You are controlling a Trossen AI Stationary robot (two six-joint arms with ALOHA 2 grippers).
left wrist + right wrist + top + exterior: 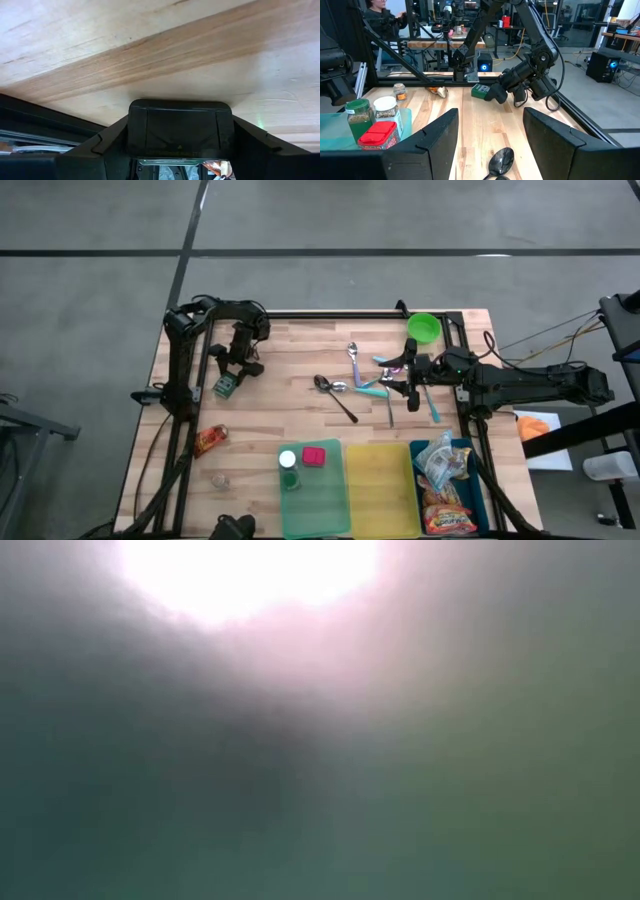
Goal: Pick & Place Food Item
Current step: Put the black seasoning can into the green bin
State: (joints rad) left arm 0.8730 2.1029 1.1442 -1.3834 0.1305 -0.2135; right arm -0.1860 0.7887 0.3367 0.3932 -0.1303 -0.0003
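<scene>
**Two hands out, no food picked yet**

The left hand (228, 385) is low over the green box (226, 388) near the left edge of the counter (290, 360). In the right wrist view that box (481, 91) sits right at the left hand's tips (495, 95), but I can't tell there if it is gripped or just touched. The left wrist view shows the box between its own dark fingers, so it looks gripped.

The right hand (400, 372) is over the spoons (350, 375) in the middle of the counter, fingers (437, 137) apart w/ nothing between them. A dark spoon (501, 161) lies just in front.

Food things: a red snack bag (209, 440) lies by the left edge, well apart from both hands. More snack bags fill the blue bin (445, 480) at the front right. The yellow bin (380, 480) looks bare. Jars and a red box sit on the green tray (312, 495).

The low view is just a blur, prob. blocked.

What could go wrong:
- The left hand may push the box off the edge, since it's so close to it.
- The right hand may bump the spoons and send them sliding.
- The snack bag is thin and slippery, so a weak pinch could drop it.
</scene>
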